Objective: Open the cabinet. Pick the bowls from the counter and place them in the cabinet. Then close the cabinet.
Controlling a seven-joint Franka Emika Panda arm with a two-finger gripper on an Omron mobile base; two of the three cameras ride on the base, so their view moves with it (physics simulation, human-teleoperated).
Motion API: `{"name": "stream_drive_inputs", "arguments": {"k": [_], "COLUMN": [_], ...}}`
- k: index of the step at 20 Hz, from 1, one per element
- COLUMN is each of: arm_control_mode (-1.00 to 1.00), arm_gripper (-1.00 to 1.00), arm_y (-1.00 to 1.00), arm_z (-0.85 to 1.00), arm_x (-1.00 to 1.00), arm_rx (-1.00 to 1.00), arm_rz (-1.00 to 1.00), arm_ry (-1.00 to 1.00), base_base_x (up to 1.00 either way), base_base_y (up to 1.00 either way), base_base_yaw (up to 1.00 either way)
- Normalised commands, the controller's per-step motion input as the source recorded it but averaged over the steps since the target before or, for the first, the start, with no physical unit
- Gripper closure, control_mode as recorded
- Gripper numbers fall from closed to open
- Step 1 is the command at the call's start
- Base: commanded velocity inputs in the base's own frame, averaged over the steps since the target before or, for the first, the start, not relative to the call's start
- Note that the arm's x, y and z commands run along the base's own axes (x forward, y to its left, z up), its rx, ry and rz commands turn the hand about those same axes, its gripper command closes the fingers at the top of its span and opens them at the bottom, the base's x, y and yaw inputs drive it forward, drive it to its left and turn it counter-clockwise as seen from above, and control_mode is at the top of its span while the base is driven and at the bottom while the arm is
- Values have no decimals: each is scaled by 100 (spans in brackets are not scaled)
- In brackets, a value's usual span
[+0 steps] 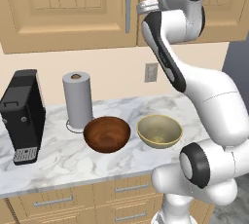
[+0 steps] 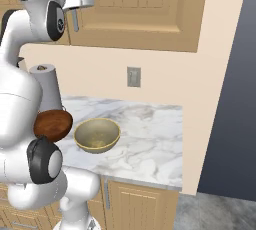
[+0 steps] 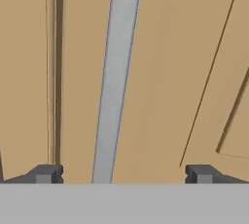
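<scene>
The arm is raised to the cabinet [image 1: 68, 9], whose doors are both shut, and the gripper [image 3: 121, 173] faces the grey bar handle [image 3: 116, 77] of one door with its jaws spread wide and holding nothing. The handle stands between the two fingertips [image 3: 46, 173], nearer to one than the other. To do this well I'd centre the bar between them, ease forward until it sits deep, then close and pull along the door's arc. Below, the brown bowl [image 1: 107, 133] and the pale bowl [image 1: 159, 131] wait side by side on the marble tabletop [image 1: 63, 162].
</scene>
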Motion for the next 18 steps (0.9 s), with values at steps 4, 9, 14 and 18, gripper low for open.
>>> {"name": "stream_drive_inputs", "arguments": {"k": [4,9,14,18], "arm_control_mode": [-100,-100,-100,-100], "arm_gripper": [-100,-100,-100,-100], "arm_y": [0,0,0,0], "arm_z": [0,0,0,0], "arm_x": [33,30,22,6], "arm_rx": [0,0,0,0], "arm_rz": [0,0,-2,-6], "arm_ry": [0,0,0,-4], "base_base_x": [0,0,0,0], "base_base_y": [0,0,0,0], "base_base_yaw": [0,0,0,0]}}
